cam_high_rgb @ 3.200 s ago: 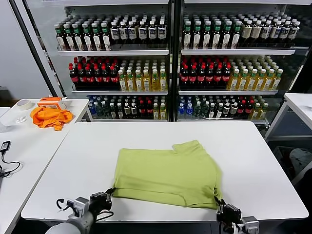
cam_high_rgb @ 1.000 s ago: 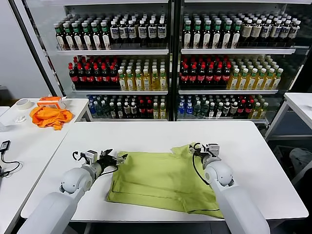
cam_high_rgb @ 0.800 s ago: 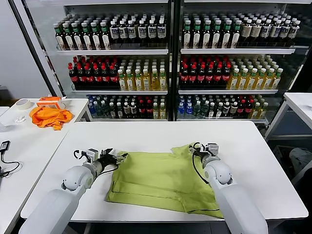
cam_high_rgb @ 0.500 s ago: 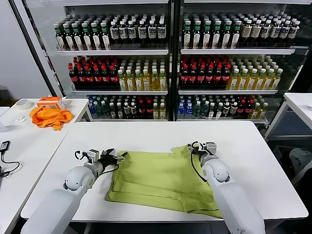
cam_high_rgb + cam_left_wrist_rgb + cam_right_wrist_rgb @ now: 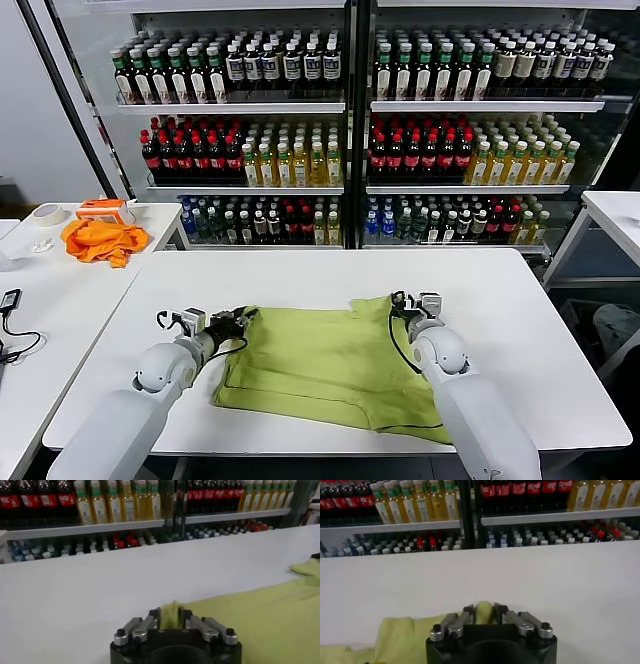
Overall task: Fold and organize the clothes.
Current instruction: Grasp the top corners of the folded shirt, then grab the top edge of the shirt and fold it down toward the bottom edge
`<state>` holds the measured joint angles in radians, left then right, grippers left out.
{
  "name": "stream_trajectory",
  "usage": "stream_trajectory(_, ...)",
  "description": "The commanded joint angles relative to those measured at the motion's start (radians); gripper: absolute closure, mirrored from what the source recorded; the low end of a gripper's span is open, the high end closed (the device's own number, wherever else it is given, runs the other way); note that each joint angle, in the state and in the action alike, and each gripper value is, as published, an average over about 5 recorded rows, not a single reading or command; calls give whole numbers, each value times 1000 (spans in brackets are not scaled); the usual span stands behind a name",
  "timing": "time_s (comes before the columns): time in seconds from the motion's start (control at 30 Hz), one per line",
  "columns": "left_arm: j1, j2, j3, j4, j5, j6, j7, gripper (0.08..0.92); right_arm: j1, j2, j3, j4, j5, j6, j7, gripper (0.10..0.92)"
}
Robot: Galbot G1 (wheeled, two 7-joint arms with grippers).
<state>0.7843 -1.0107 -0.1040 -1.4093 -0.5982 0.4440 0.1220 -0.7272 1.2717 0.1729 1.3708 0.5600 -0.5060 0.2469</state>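
The lime T-shirt (image 5: 330,360) lies folded on the white table (image 5: 330,280), no print showing. My left gripper (image 5: 243,317) is closing on the shirt's far left corner, with a bunch of lime cloth (image 5: 170,614) between its fingers. My right gripper (image 5: 398,303) is closing on the shirt's far right corner by the sleeve, with cloth (image 5: 482,611) between its fingers. Both grippers sit low over the table at the shirt's far edge.
A bright orange cloth (image 5: 100,240) and a tape roll (image 5: 47,213) lie on a side table at the left. Coolers full of bottles (image 5: 340,120) stand behind the table. Another white table (image 5: 615,215) is at the right.
Both grippers let go of the shirt's near edge and moved over to its far edge. In the last second the cloth has shifted slightly and settled flatter.
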Motion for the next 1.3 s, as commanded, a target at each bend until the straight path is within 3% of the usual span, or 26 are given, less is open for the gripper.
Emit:
stream_trajectory(0.03, 6, 3, -4, -23, -39, 5, 3, 804, -13, -3, 9, 36, 4, 41, -6, 852)
stream_trajectory(0.2, 27, 27, -27, -74, -91, -20, -2, 910, -56, -35, 24, 174, -8, 55, -19, 920)
stream_trajectory(0.73, 312, 125, -125, -353, -106, -56, -6, 916, -453, -115, 85, 557, -78, 17, -14, 920)
stream_trajectory(1.3, 367, 133, -146, -345, -90, -112, -14, 916, -614, -125, 109, 709, -198, 23, 17, 920)
